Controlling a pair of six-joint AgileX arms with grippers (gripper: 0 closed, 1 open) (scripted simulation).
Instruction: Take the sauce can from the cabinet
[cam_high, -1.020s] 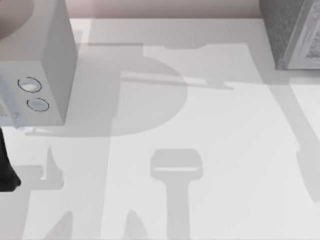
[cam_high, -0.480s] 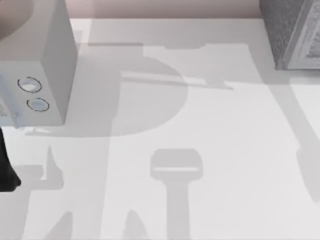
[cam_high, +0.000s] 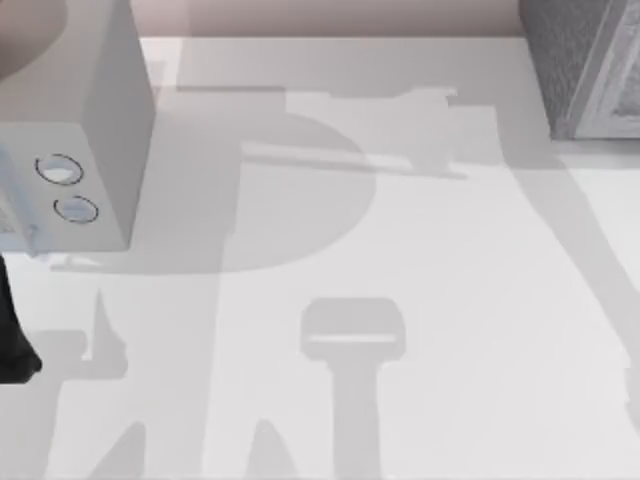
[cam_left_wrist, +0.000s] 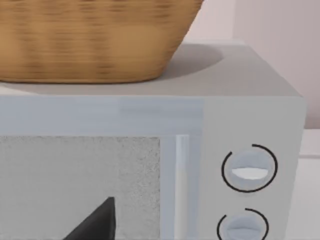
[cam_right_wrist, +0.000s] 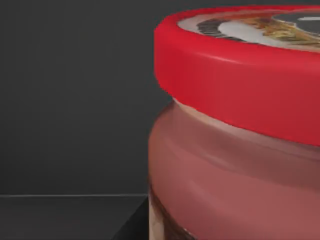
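The sauce can (cam_right_wrist: 240, 125) looms very close in the right wrist view, upright, with a red lid bearing a pale and dark label and a reddish body. Dark walls and a dark floor of the cabinet (cam_right_wrist: 75, 100) surround it. A dark wedge of my right gripper (cam_right_wrist: 131, 226) shows just beside the can's base. In the top view the cabinet (cam_high: 575, 60) stands at the far right corner, speckled dark grey with a paler front frame. My left arm (cam_high: 12, 345) stays at the left edge, its gripper (cam_left_wrist: 95, 225) facing the light grey box.
A light grey box with two round rings (cam_high: 75, 130) stands at the far left, and a woven basket (cam_left_wrist: 90, 40) sits on top of it. Arm shadows lie across the white table (cam_high: 420, 240).
The right arm's shadow on the table's right side has slid toward the bottom right corner. The left arm and the grey box have not moved.
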